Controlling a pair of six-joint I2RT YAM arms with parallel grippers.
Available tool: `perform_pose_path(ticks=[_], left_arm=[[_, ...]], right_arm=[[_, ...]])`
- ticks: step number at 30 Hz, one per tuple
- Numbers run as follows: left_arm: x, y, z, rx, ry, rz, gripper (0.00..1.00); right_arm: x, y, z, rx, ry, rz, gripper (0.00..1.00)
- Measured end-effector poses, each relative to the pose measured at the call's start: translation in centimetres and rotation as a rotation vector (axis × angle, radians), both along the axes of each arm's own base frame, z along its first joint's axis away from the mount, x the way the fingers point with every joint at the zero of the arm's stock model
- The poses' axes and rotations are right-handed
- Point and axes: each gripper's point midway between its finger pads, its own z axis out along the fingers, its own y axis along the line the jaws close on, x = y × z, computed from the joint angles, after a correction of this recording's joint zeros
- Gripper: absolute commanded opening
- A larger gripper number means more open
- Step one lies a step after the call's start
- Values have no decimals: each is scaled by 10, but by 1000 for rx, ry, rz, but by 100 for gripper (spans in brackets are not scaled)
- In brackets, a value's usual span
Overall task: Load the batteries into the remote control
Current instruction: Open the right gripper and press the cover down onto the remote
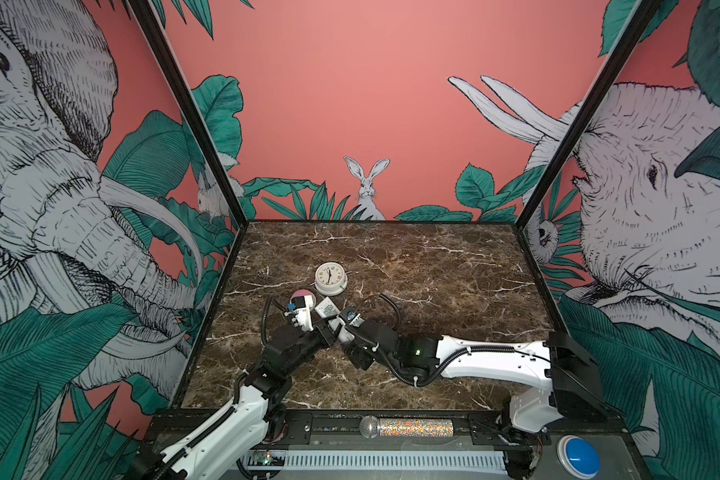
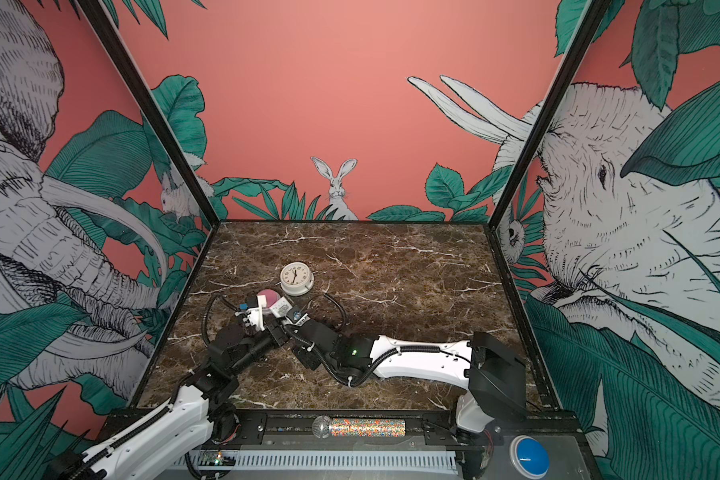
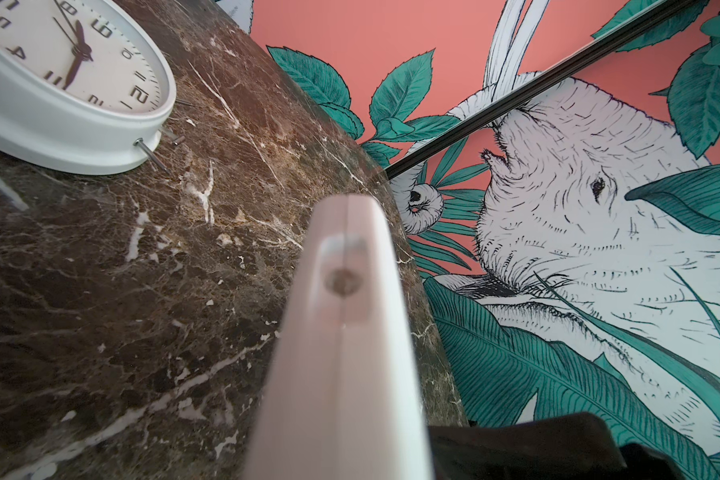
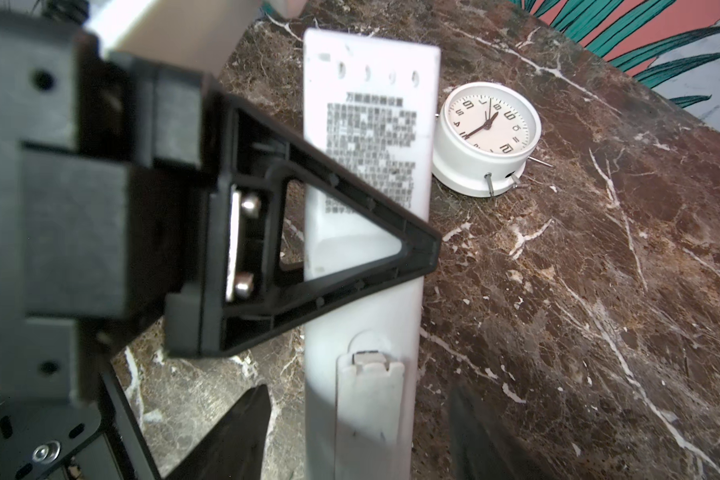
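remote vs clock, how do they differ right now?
Shape: remote control long flat slab, clock round. Face: remote control shows its back with label and battery cover, clock shows its dial. Support: remote control is clamped in the left hand, clock sits on the table. Both white.

In both top views the arms (image 1: 292,351) (image 2: 233,353) hide most of the remote (image 1: 327,309) (image 2: 281,309); its print is too small to read. From the left wrist it is a blurred pale edge running out of frame, and the clock (image 3: 59,83) is cut off. From the right wrist, the left hand's finger (image 4: 416,249) covers part of its back; the right hand's fingers (image 4: 233,436) are dark, cut-off blurs.
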Motion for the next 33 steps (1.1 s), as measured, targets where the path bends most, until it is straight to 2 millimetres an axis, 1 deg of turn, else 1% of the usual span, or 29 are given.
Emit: perform_pose_path(ticks=[4,9,15,19,24,28,33], left_arm=[[0,0,2,-4,-6,0,0],[-1,0,4,-7,-12,0,0],[-2,1,8,-12,-27,-2,0],[-2,1,6,-6,-23,-5,0],[-3,0,5,-1,-20,-11,0],[-3,0,5,-1,-20,-12,0],[-4,0,5,-1,-20,-15,0]], right_arm=[[-4,-6,14,-16,-9,30,72],[-6,-19,34,-5,-4,51,73],[7,-37,46,14,22,26,72],[16,-43,41,16,45,14,72],[15,-45,30,5,81,24,72],[12,-41,24,6,104,41,71],[13,-36,14,-4,124,47,71]])
